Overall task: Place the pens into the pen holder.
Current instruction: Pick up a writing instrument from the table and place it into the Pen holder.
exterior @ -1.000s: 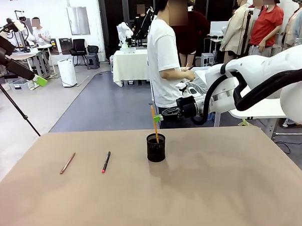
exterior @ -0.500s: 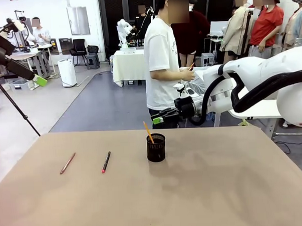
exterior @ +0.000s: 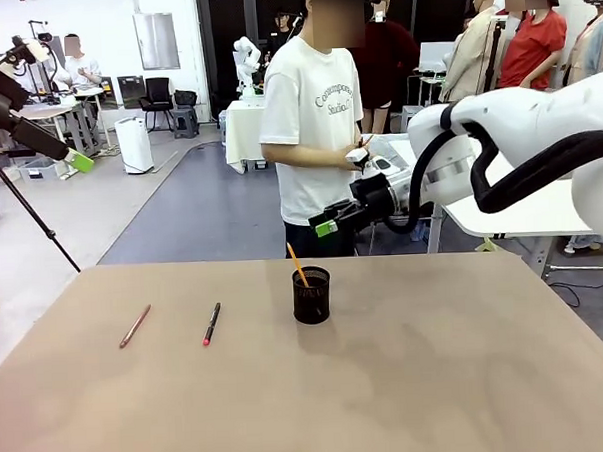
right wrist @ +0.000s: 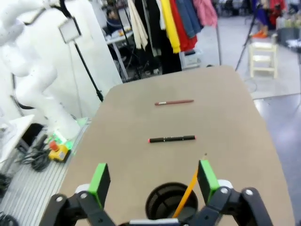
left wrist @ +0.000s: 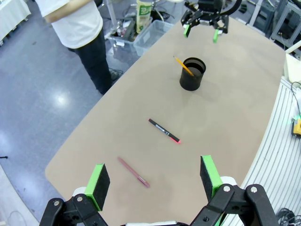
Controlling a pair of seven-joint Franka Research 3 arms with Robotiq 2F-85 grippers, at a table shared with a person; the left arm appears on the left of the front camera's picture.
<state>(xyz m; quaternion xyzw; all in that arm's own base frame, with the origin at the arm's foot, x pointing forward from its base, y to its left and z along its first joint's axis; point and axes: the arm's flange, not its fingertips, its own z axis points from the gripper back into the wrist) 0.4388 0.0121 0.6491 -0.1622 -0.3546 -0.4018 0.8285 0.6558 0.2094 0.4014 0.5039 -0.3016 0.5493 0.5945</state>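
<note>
Left tool (left wrist: 154, 179), right tool (exterior: 329, 226) spread wide, empty. Orange pen (exterior: 297, 264) leans in pen holder (exterior: 312, 298); next insertion may snag it.

Clearance, right gripper (right wrist: 150, 181), jaws wide apart:
- Straight ahead of the fingertips: pen holder (right wrist: 165, 201), with the orange pen (right wrist: 186, 192) leaning out near one finger. This is the sole obstacle.
- Farther ahead: black pen (right wrist: 171, 139) and brownish-pink pen (right wrist: 174, 102), both flat and well apart, with bare table (right wrist: 225, 117) around each.
- Behind: person (exterior: 317, 115) at the table edge.

Clearance, left gripper (left wrist: 155, 181): open air ahead.
</note>
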